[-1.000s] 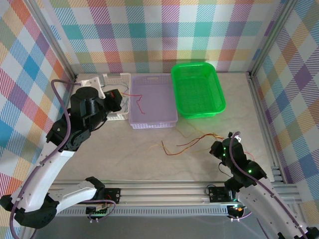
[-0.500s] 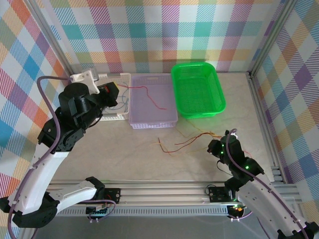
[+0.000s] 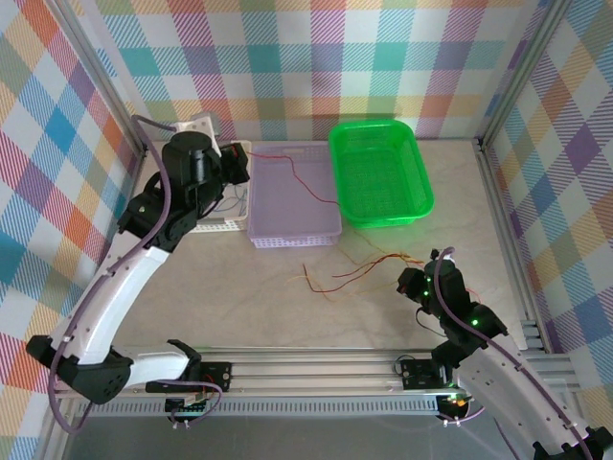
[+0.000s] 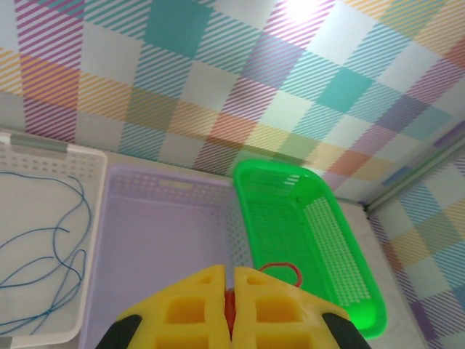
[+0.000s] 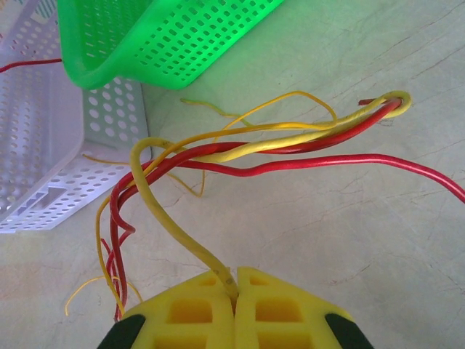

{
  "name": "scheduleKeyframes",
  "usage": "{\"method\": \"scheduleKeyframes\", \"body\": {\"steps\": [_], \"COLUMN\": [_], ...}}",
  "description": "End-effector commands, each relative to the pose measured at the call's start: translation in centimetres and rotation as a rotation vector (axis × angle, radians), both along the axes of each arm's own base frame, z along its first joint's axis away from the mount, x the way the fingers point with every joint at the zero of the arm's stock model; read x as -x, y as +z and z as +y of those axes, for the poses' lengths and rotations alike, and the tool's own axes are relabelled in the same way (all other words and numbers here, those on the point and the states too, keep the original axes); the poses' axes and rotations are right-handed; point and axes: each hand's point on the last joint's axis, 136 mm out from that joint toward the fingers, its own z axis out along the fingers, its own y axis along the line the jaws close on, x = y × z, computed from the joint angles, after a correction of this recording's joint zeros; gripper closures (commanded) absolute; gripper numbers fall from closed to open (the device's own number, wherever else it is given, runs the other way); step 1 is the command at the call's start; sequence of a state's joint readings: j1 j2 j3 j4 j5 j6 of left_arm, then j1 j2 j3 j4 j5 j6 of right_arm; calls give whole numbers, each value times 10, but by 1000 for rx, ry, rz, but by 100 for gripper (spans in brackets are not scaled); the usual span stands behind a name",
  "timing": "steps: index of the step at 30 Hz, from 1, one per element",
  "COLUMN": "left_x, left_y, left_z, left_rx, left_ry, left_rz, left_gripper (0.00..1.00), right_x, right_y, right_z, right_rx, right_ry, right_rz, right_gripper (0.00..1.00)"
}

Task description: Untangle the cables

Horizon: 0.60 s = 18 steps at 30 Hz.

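Note:
My left gripper [image 3: 239, 159] hangs over the far left corner of the purple tray [image 3: 292, 236], shut on a thin red cable [image 3: 273, 158] that stretches across the tray toward the green tray [image 3: 383, 217]. In the left wrist view the red cable [image 4: 229, 309] is pinched between the yellow fingers [image 4: 196, 305]. My right gripper [image 3: 410, 280] sits low at the right, shut on a yellow cable [image 5: 163, 211]. That cable leads into a tangle of red and yellow cables [image 3: 359, 270] on the table. A blue cable [image 4: 73, 240] lies in the white tray [image 4: 43, 149].
The three trays stand side by side at the back: white [image 3: 222, 226], purple, then green. Checkered walls and metal posts [image 3: 498, 125] close the table in. The tabletop [image 3: 239, 297] in front of the trays is bare left of the tangle.
My left arm has swung back and to the right with the red cable, drawing it out across the purple tray. The right gripper has shifted slightly left, still holding the yellow cable.

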State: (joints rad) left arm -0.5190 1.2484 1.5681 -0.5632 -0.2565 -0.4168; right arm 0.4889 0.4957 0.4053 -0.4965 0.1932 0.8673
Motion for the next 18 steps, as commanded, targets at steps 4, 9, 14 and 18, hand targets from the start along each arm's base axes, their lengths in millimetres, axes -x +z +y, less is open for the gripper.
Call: {"method": "scheduleKeyframes", "body": {"steps": [4, 9, 14, 18], "left_x": [-30, -50, -68, -87], "left_y": [0, -32, -87, -148], "left_z": [0, -13, -25, -24], "left_rx": [-25, -47, -75, -177], "left_ry": [40, 25, 22, 72], "left_rz": [-25, 46, 162, 266], "left_gripper": [100, 100, 100, 100], "right_x": [-6, -7, -9, -11], "right_y": [16, 14, 12, 14], "right_z": [5, 7, 12, 19], "right_rx": [-19, -24, -37, -52], "right_ry": [25, 32, 46, 75], "right_rz": [-58, -54, -51, -52], "right_gripper": [100, 100, 100, 100]}}
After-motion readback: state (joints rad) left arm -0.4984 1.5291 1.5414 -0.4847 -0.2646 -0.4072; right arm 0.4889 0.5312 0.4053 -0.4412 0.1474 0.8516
